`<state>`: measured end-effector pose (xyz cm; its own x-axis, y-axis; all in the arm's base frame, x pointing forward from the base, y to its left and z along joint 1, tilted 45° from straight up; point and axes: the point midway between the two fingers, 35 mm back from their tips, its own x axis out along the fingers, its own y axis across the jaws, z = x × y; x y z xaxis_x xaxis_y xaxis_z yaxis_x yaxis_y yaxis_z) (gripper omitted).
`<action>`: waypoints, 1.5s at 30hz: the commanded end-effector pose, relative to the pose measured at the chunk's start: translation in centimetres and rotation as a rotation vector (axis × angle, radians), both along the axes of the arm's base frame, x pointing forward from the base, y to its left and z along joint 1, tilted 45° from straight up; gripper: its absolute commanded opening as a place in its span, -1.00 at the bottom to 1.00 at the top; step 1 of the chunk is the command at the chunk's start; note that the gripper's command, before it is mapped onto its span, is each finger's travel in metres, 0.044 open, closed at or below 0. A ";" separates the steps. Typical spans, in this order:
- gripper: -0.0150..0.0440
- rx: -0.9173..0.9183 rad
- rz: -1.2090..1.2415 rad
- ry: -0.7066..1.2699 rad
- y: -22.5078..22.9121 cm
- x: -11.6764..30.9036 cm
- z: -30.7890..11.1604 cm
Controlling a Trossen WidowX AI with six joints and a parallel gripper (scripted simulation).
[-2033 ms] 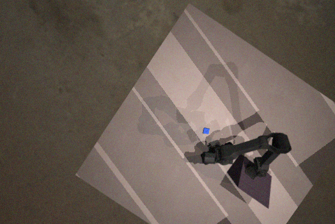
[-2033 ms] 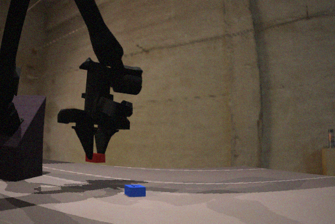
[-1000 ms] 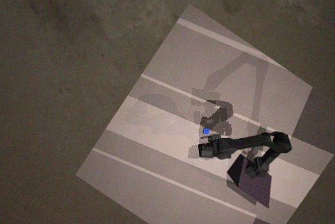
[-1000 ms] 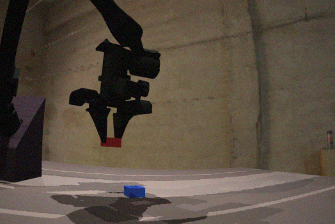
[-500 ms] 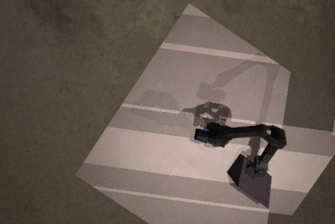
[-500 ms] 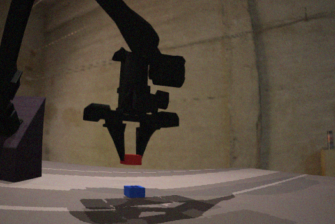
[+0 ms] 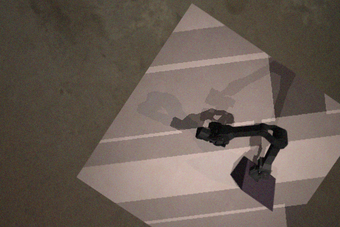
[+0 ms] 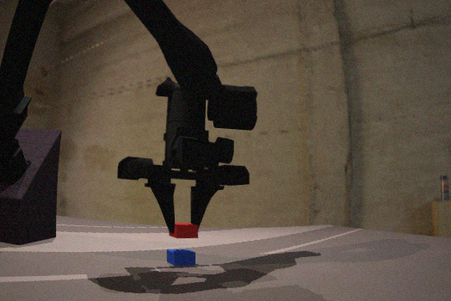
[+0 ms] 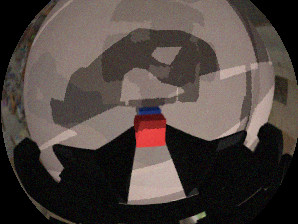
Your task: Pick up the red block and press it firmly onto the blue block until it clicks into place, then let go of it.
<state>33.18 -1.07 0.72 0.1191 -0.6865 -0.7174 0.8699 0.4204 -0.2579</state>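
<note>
Stained, cracked concrete walls (image 8: 275,104) rise behind your pale desk (image 7: 201,46) (image 8: 108,239) (image 9: 210,117), which is striped with bands of light and shade. You have the black two-fingered claw (image 7: 218,133) (image 8: 185,229) (image 9: 149,128) pointing down, partly closed, its fingertips pinching the small red rectangular block (image 8: 185,230) (image 9: 151,132). You're holding it just above the small blue rectangular block (image 8: 181,257) (image 9: 149,110), with a gap between the two; the blue one rests on the desk, well in from its edges. Behind the arm's foot stands a dark purple wedge-shaped stand (image 7: 259,187) (image 8: 40,203), nearer the desk's bottom corner than its top corner in the top view.
</note>
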 end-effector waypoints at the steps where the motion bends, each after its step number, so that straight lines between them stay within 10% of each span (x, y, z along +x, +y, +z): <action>1: -0.49 -0.008 0.005 0.012 -0.4 -0.2 -0.5; 45: -0.49 -0.009 0.005 0.012 -1.5 -0.1 -1.7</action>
<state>33.14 -2.47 -0.92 0.1153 -0.6888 -0.7158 0.8680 0.4202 -0.2645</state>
